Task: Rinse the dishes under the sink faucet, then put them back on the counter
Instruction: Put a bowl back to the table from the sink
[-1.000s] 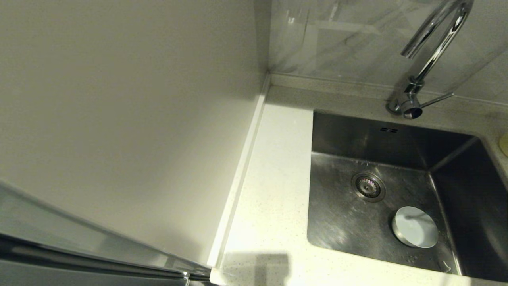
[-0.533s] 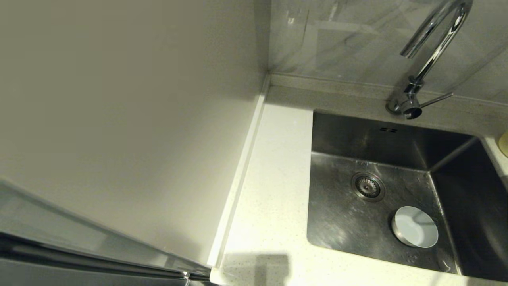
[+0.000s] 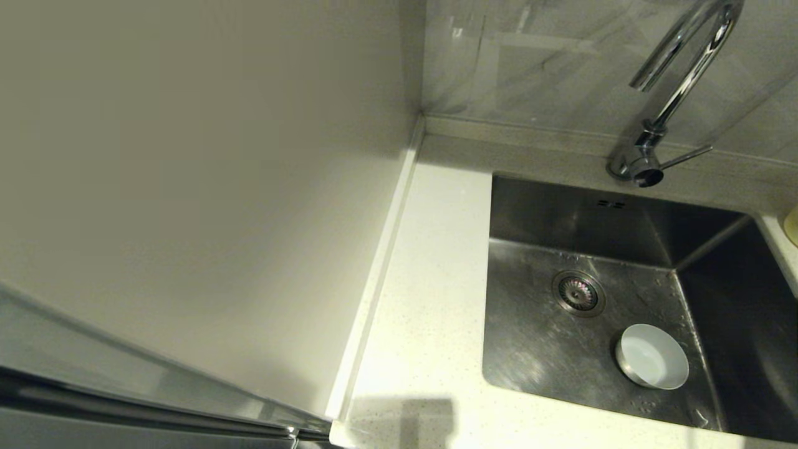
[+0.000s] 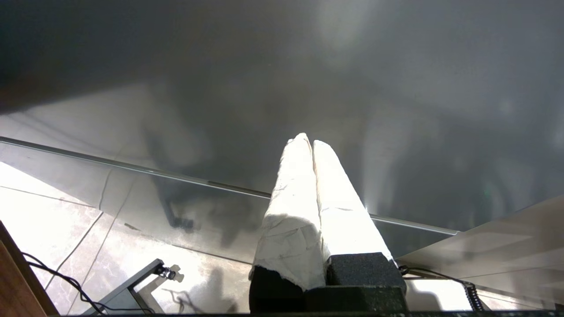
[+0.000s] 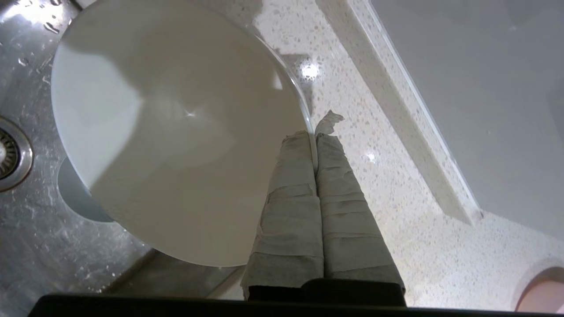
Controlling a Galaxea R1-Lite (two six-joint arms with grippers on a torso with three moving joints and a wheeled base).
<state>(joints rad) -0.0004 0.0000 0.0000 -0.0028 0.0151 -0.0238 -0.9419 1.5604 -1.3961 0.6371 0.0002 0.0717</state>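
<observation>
Currently the right gripper (image 5: 315, 136) pinches a white bowl (image 5: 176, 127) by its rim alone above the sink (image 5: 26, 237); a wet edge may slip. Left gripper (image 4: 308, 145) pressed together, idle.

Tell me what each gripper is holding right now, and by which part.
The right gripper pinches a white bowl by its rim, above the sink and counter edge. The left gripper is shut on nothing.
</observation>
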